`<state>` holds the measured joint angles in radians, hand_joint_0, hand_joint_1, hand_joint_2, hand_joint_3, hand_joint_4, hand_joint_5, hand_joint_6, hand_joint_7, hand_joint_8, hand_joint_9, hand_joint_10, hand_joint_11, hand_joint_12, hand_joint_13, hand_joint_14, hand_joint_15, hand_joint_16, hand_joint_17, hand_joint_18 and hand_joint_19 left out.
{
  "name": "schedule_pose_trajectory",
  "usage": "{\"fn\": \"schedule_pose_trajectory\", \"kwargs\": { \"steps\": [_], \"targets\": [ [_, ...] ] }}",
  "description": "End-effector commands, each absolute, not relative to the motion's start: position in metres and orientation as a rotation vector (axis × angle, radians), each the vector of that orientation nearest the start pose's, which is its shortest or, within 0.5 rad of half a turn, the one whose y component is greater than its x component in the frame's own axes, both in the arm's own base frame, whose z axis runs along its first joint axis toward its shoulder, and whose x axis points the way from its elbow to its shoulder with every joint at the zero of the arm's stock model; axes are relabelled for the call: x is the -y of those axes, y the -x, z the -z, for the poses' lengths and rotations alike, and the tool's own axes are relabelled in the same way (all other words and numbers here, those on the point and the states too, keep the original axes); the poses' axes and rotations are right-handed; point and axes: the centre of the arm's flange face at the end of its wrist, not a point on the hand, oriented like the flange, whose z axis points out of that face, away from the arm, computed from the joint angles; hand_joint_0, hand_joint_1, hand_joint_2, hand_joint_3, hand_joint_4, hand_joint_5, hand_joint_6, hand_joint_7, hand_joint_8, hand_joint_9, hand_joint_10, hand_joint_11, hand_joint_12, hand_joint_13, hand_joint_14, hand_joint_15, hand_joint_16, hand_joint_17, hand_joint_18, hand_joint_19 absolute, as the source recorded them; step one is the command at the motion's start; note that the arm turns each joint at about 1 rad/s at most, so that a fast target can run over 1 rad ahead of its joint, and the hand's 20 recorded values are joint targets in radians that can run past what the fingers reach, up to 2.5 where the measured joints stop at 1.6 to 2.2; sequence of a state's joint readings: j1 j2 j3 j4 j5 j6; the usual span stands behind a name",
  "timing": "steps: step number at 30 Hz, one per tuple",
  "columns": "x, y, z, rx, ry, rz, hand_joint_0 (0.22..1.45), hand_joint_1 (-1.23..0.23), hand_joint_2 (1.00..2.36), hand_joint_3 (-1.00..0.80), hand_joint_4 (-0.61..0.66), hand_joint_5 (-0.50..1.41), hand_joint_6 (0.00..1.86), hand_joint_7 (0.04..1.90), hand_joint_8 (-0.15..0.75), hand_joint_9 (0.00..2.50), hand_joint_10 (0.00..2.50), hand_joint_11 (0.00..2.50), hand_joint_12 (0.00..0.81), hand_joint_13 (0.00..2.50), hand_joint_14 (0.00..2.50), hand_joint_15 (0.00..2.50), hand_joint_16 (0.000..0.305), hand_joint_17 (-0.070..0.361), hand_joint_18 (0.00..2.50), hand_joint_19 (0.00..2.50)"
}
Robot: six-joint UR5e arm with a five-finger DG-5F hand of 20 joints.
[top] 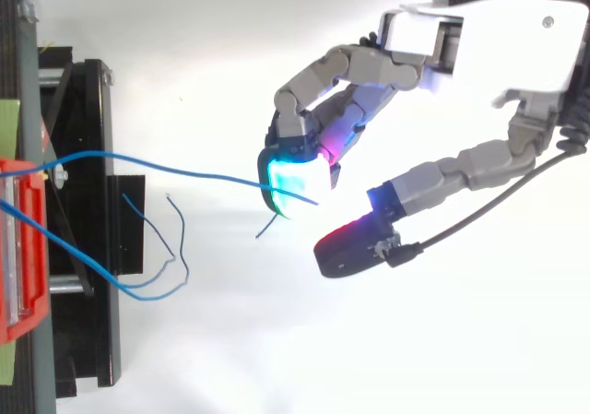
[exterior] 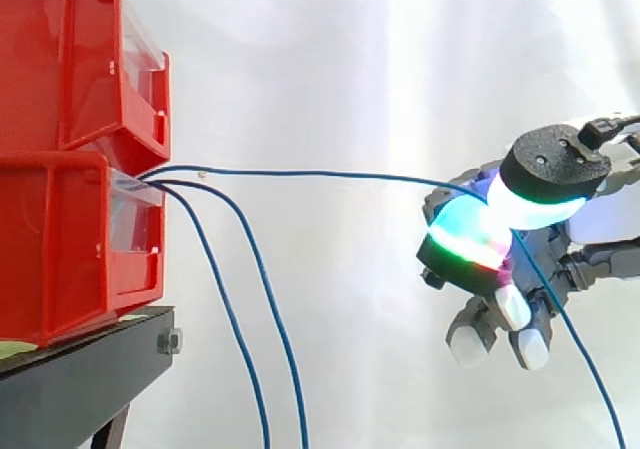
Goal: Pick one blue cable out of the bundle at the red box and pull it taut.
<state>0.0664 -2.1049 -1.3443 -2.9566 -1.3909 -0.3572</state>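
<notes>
We see a white curtain (exterior: pixel 350 69) behind everything; at the left, two stacked red bins (exterior: pixel 60 149) sit on a black stand (exterior: pixel 80 369); the hand (top: pixel 479 50) hangs in the air well to their right, its fingers (exterior: pixel 468 231) curled and hooked round one blue cable (exterior: pixel 320 174), which lies across a cyan-glowing pad; that cable runs nearly straight from the lower bin's front to the hand, then drops away below it; two other cables (exterior: pixel 289 364) sag loose from the same bin.
</notes>
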Motion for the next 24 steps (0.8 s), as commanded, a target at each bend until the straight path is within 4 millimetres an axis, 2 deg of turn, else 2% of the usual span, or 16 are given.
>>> {"fn": "schedule_pose_trajectory", "kwargs": {
  "steps": [1,24],
  "targets": [
    [0.1092,-0.6813,-0.2975,-1.408,-1.080,-0.791,0.62,-0.89,1.02,0.01,0.06,-0.09,0.89,1.17,0.338,0.86,0.01,0.44,0.391,0.71,0.01,0.26,0.068,0.153,0.86,0.38],
    [0.1096,-0.6805,-0.2958,-1.419,-1.079,-0.777,0.62,-0.89,1.02,0.02,0.06,-0.09,0.89,1.18,0.338,0.86,0.01,0.42,0.391,0.71,0.01,0.26,0.068,0.153,0.86,0.37]
  ]
}}
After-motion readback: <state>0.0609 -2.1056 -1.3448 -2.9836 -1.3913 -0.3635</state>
